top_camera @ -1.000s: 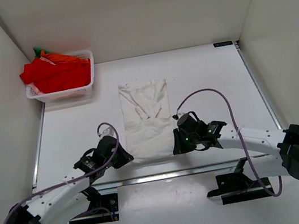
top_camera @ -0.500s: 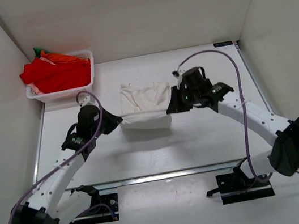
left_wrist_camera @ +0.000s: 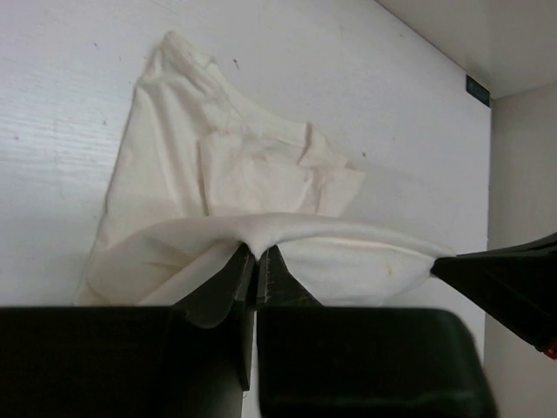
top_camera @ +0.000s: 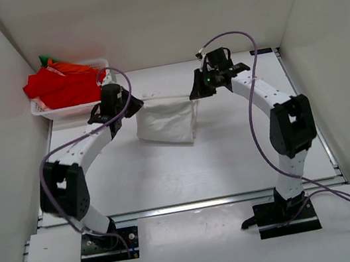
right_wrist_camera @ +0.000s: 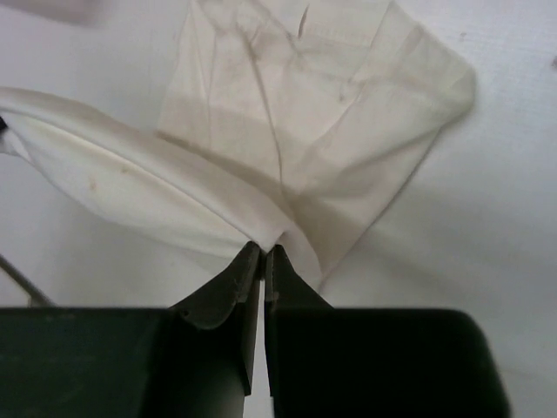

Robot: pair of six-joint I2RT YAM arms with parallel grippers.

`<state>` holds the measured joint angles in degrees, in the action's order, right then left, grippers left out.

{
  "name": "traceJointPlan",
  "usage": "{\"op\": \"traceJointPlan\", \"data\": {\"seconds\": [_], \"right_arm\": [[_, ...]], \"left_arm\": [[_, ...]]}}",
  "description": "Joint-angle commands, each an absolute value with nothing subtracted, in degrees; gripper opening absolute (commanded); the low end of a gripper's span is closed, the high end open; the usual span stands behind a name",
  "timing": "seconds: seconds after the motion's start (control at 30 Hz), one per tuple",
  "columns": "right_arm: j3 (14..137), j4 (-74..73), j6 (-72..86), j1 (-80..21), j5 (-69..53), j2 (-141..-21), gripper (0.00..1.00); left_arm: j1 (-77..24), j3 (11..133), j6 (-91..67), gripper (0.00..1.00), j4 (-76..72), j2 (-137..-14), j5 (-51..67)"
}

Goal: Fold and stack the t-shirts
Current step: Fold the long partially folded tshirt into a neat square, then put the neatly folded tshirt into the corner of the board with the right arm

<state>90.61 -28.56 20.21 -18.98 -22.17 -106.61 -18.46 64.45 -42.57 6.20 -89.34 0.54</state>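
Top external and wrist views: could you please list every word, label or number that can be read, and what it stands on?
No text can be read in any view.
The small dark label at the far edge of the table: too small to read.
The white t-shirt and the basket: no print visible.
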Motion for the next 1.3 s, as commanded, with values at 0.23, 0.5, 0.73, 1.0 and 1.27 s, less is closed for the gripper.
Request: {"op": "traceJointPlan", "data": {"seconds": [0.23,0.5,0.73,1.0,1.27], "right_arm": [[109.5,-24.8,24.6,-12.7,-7.0,-121.9,0.44],[98.9,-21.6,21.1,-13.6,-15.4,-119.7,0.66],[90.6,-17.4,24.3,-15.8,-20.4,-121.2,0.73],[121.7,-37.2,18.2,-20.9,-21.6,-141.5,0.04],[135.2,-60.7,8.0,-15.3,-3.9,-148.0,0.0]], "left_arm": [[-11.2,98.8,-42.5,0.55,2.0,-118.1,5.0],[-12.0,75.8,-41.9,0.53,-4.2,-105.0,6.4],[-13.2,51.8,-43.2,0.5,-7.5,-89.1,8.8],[-11.3,45.4,-39.2,0.5,0.0,-75.1,6.6],[-10.8,46.4,-35.1,0.51,5.5,-70.4,5.5]]}}
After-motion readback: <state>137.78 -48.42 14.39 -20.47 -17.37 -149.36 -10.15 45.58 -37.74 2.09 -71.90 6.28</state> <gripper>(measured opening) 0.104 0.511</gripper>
